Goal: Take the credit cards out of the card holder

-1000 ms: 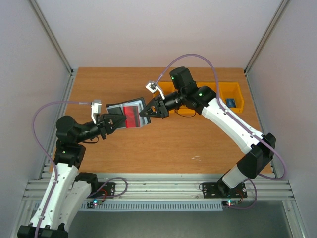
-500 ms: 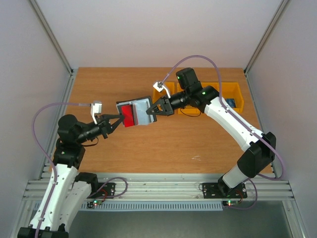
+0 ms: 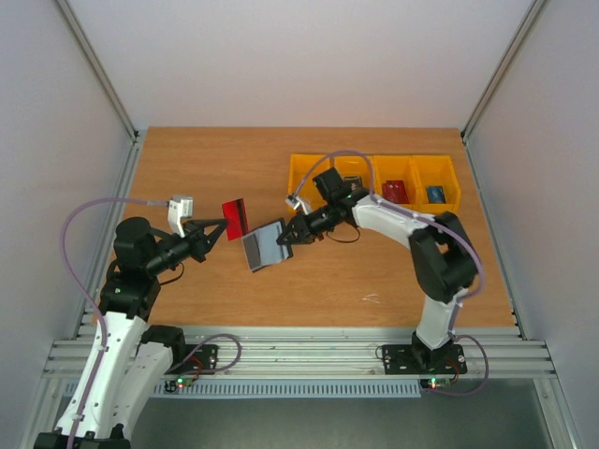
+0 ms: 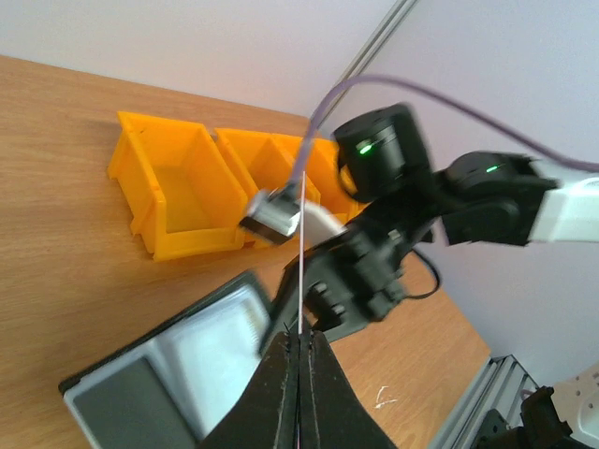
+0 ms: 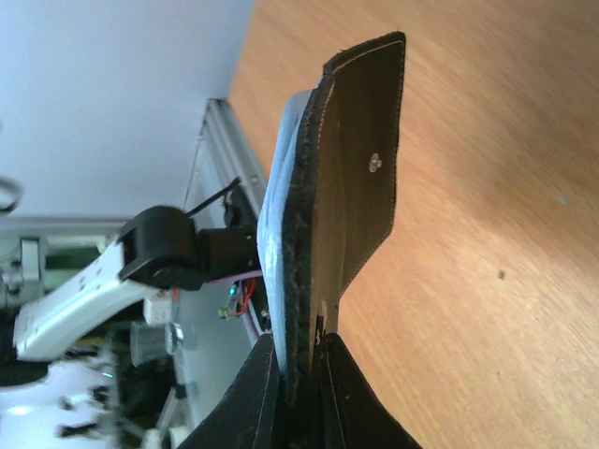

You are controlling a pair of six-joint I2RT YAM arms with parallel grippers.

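The brown wooden tabletop fills the overhead view, with grey walls on three sides and an aluminium rail along its near edge; its left half and the near strip are bare wood. A row of yellow plastic bins sits at about 1 o'clock from the tabletop's centre, one holding a red item and another a blue one, too small to read. The white-and-black right arm reaches from 4 o'clock toward the centre, and its right gripper is clamped on one edge of the black bifold card holder, which hangs open above the wood with its grey-blue inner face showing. In the right wrist view the dark outer flap carries a small metal snap stud. At 10 o'clock from the card holder, clear of it, the left gripper pinches a thin red plastic credit card in its clenched fingers. No lettering on the card can be read.
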